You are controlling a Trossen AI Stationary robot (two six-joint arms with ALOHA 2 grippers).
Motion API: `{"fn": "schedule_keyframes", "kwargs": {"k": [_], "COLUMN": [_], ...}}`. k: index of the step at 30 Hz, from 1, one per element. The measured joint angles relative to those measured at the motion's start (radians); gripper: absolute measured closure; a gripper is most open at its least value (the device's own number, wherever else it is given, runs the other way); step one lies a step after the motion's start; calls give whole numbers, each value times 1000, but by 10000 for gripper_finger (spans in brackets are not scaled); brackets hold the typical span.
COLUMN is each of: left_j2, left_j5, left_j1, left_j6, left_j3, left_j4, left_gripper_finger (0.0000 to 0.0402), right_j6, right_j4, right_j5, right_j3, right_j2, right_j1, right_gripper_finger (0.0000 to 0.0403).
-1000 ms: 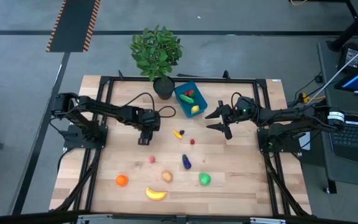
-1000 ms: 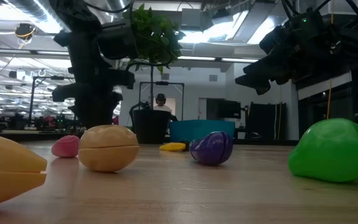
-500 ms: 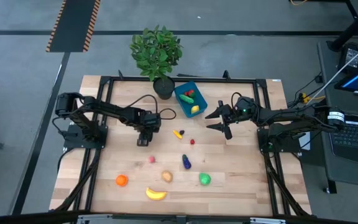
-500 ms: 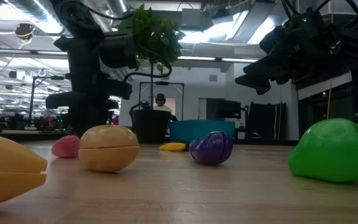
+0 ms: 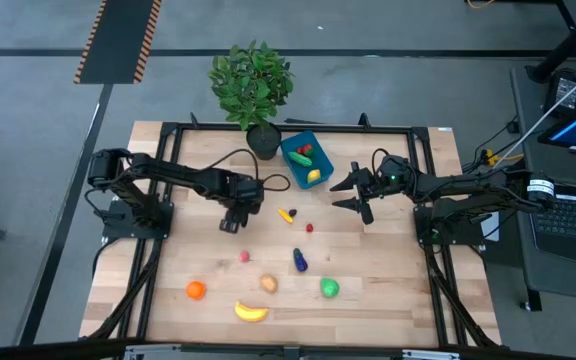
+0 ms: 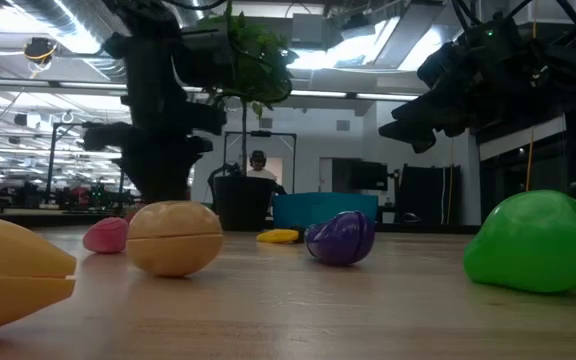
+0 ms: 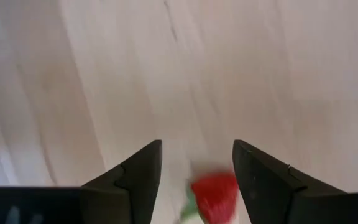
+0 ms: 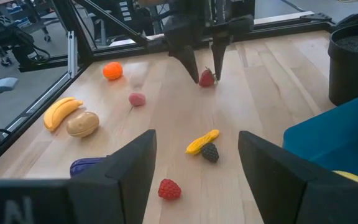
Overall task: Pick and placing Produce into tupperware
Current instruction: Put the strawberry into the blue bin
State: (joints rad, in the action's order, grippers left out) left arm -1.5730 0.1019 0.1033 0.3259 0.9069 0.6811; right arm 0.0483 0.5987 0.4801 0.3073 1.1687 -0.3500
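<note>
My left gripper (image 5: 230, 223) points down at the table's left middle, open, with a small red strawberry (image 7: 215, 196) on the wood between its fingers, close to one of them; the right wrist view shows this strawberry (image 8: 207, 78) too. My right gripper (image 5: 352, 192) hangs open and nearly level in front of the blue tupperware (image 5: 288, 148), which holds some produce. On the table lie a yellow piece (image 5: 287, 214), red berry (image 5: 309, 227), pink piece (image 5: 244, 256), eggplant (image 5: 299, 261), potato (image 5: 268, 284), green apple (image 5: 329, 288), orange (image 5: 196, 290) and banana (image 5: 251, 312). My left gripper stands over the strawberry from above, fingers pointing down. A clear gap shows between the strawberry and one finger (image 7: 143, 168). It lies right beside the other finger (image 7: 253, 171), and I cannot tell whether they touch.
A potted plant (image 5: 253, 85) in a dark pot (image 5: 263, 141) stands at the far edge beside the tupperware. A black frame (image 5: 168, 135) runs round the table. Bare wood lies along the table's right side.
My left gripper has rolled somewhat about the line it points along; it dipped a little and then rose again over the strawberry. Its finger gap looks unchanged. The produce on the table has kept its place.
</note>
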Motion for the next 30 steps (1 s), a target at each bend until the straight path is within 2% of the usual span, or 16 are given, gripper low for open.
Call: {"fn": "schedule_keyframes", "kwargs": {"k": [7, 12, 23, 30], "left_j2": [1, 1, 2, 2], "left_j5": [0, 68, 62, 38], "left_j1": [-27, -46, -47, -47], "left_j6": [-1, 75, 143, 158], "left_j3": [24, 24, 23, -35], "left_j4": [159, 203, 163, 95], "left_gripper_finger": [211, 211, 211, 211], "right_j6": [-1, -1, 0, 20], "right_j4": [0, 0, 1, 1], "right_j5": [0, 0, 0, 0], "right_j3": [0, 0, 0, 0], "right_j2": [0, 0, 0, 0], "right_j1": [0, 0, 0, 0], "right_gripper_finger": [173, 173, 173, 173]}}
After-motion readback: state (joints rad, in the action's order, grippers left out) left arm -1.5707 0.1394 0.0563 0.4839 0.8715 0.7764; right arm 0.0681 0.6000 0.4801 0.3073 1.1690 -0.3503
